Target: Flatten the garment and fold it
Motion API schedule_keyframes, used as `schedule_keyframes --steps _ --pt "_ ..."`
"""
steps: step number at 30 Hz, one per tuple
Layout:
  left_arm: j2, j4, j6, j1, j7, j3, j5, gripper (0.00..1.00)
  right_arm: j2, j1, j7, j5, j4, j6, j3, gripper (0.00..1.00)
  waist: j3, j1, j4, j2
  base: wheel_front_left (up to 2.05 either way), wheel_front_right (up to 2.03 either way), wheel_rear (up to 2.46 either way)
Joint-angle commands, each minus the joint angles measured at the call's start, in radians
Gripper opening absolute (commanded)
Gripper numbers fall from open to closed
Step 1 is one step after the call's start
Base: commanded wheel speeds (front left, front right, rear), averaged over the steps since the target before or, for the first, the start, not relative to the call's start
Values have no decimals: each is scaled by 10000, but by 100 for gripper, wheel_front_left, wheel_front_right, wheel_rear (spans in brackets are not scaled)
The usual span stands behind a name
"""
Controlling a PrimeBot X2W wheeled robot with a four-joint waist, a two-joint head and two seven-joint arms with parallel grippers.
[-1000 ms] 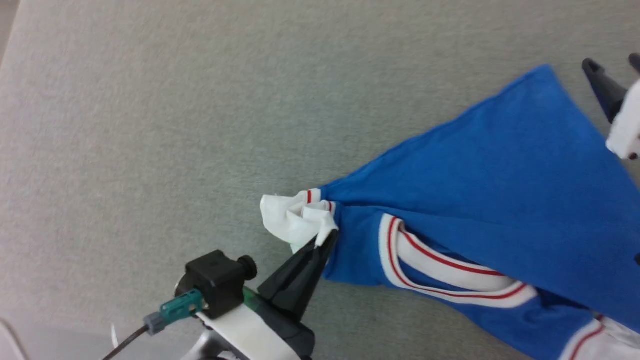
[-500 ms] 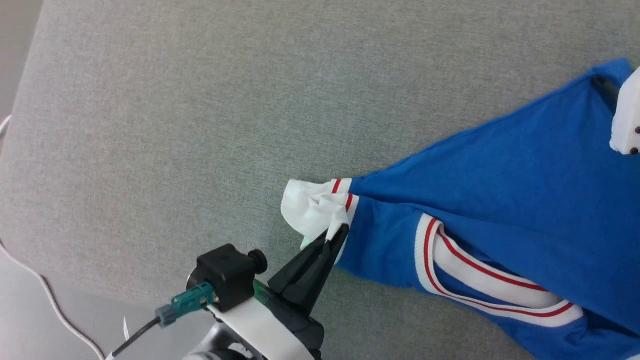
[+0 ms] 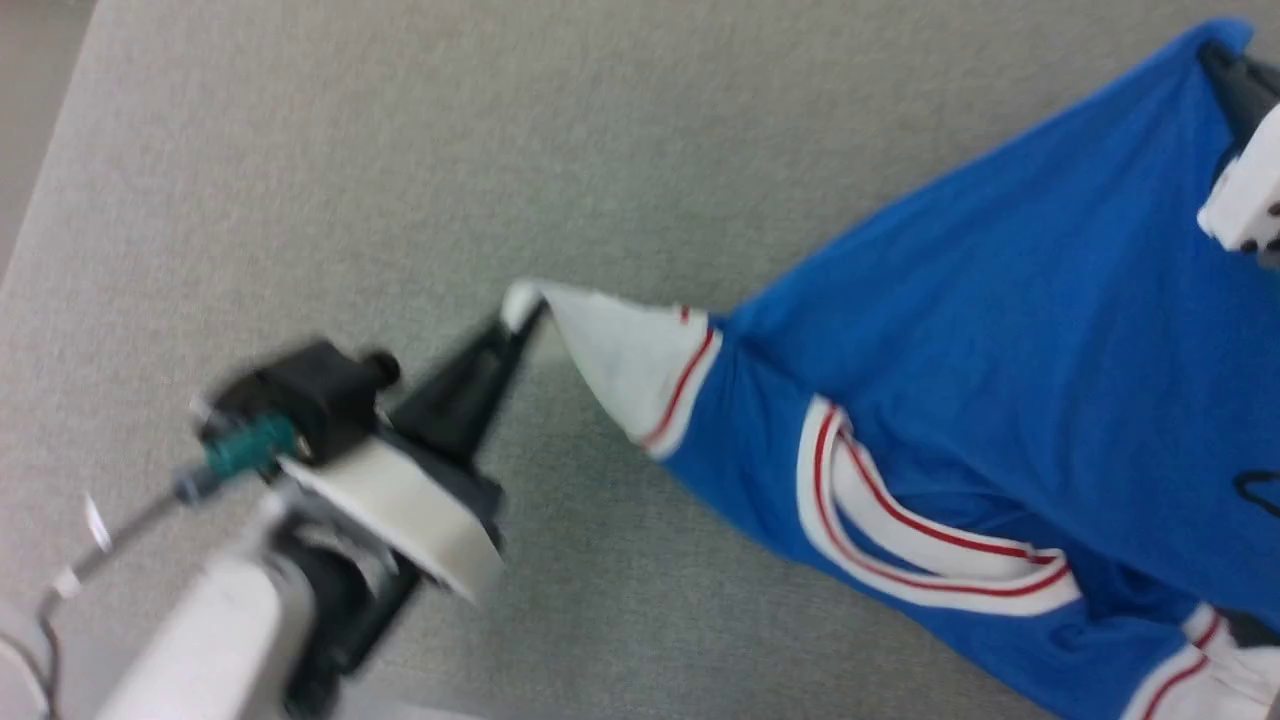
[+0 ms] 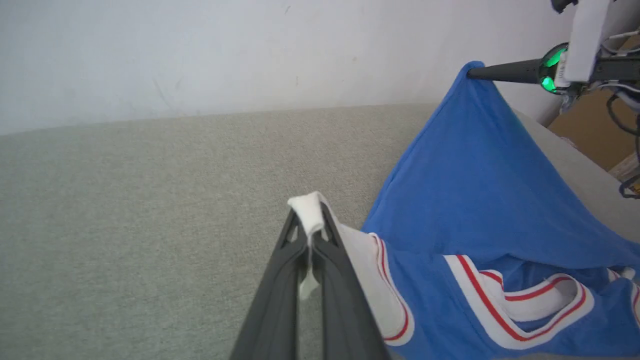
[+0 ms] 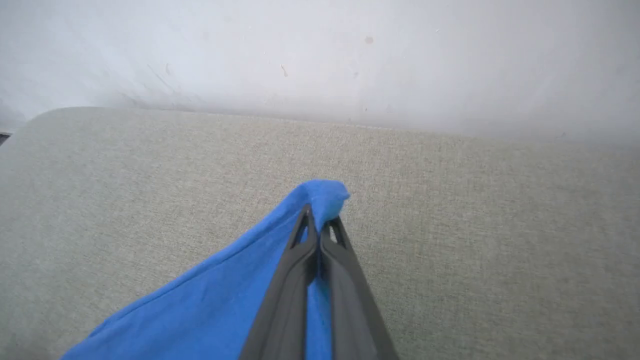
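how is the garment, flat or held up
Held up: left gripper pinches the garment by a sleeve, right gripper by a corner.

Nothing here can be read as text, number or brand. The dark loop at the head view's 3 o'clock edge, cut off, is a cable of the right arm.

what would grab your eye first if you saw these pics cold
The royal-blue garment, stretched between both grippers over the grey surface, on the right of the head view. The left gripper has its fingers shut on the white sleeve end, and the right gripper pinches a blue corner. The red-and-white striped collar sags at the lower right.
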Motion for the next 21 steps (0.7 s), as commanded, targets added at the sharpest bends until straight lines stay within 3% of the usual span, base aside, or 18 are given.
schedule_keyframes --steps 1,9,14,18,21 --pt "228 164 -17 -643 91 200 269 0 91 -259 -259 89 -15 -9 -69 0 -1122 0 -825 0 0 0 0" --pt "1309 1386 -611 -3697 647 306 998 0 358 -1085 -1127 170 134 -9 -214 0 -2321 0 -1615 0 0 0 0" --pt "1764 2507 -830 -5494 321 -206 1082 0 463 -1770 -1514 -13 463 -9 -507 0 -2839 0 -1928 0 0 0 0" --pt "1794 3648 -864 -6873 -462 -630 1196 0 673 -2396 -1804 -227 894 -9 -774 0 -3248 0 -2062 0 0 0 0" --pt "1465 4710 -870 -7697 -848 -723 931 0 901 -2930 -2038 -521 1332 -9 -883 0 -3578 0 -2163 0 0 0 0"
